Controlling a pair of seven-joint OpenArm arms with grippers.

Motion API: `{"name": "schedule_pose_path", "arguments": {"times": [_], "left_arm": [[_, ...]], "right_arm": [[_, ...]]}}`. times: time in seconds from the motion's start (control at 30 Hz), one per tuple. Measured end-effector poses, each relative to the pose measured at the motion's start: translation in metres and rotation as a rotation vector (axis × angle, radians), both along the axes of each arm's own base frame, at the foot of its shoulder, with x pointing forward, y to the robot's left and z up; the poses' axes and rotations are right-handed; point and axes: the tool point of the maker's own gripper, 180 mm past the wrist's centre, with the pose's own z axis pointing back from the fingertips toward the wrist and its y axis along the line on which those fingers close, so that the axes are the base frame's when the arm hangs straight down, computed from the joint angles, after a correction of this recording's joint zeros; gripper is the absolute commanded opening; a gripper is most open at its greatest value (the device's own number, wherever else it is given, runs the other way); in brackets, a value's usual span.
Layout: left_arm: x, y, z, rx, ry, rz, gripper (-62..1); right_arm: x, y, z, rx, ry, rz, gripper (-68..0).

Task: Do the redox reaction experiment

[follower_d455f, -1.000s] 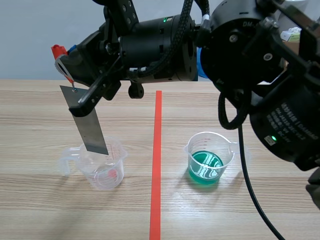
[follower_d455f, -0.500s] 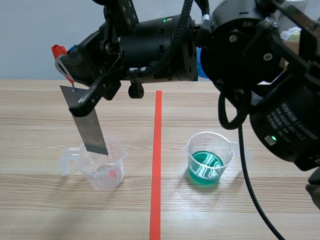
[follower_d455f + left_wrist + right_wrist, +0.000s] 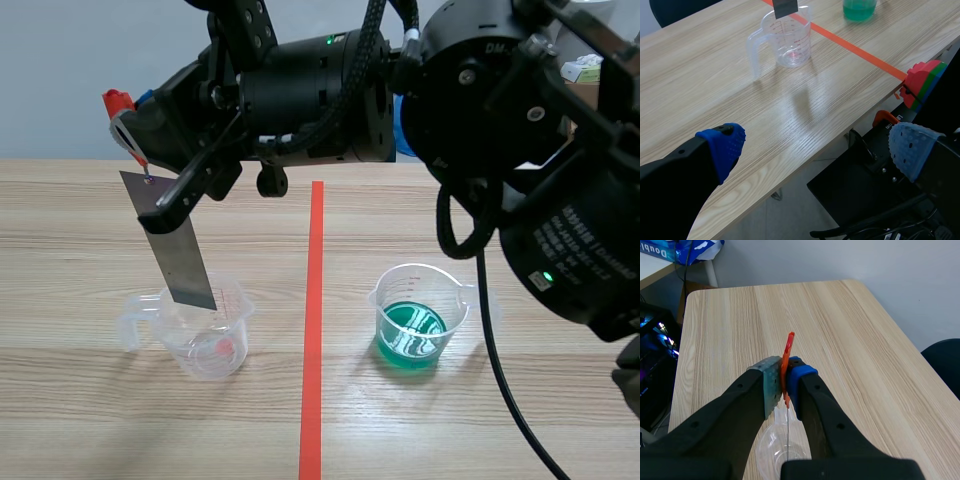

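**Metal strip poised at the empty cup**

Metal strip hangs tilted from a red clip, which the right gripper pinches firmly. The strip's lower end sits at the mouth of the clear measuring cup, well apart from the cup of green liquid. The left gripper is spread wide past the table edge, holding nothing. A sideways carry could swing the strip into the rim and tip the light cup, or work the strip loose from the clip.

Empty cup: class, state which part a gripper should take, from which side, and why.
Probably the handle, approached level from the side away from the tape line: it juts out there, and the metal strip hangs at the mouth of the cup.
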Motion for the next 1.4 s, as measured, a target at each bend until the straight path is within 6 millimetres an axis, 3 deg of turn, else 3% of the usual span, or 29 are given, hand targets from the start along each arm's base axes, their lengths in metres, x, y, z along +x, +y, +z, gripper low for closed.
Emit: {"name": "schedule_pose_path", "arguments": {"times": [0.93, 1.17, 1.4], "left_arm": [[0.0, 0.0, 0.0, 0.0, 0.0, 0.0, 0.6], [0.0, 0.0, 0.0, 0.0, 0.0, 0.0, 0.6], [0.0, 0.0, 0.0, 0.0, 0.0, 0.0, 0.6]], "right_arm": [[0.001, 0.001, 0.003, 0.026, -0.001, 0.001, -66.9], [0.011, -0.001, -0.019, 0.014, 0.032, -0.023, -66.9], [0.006, 0.008, -0.049, -0.029, 0.026, 0.005, -66.9]]}}
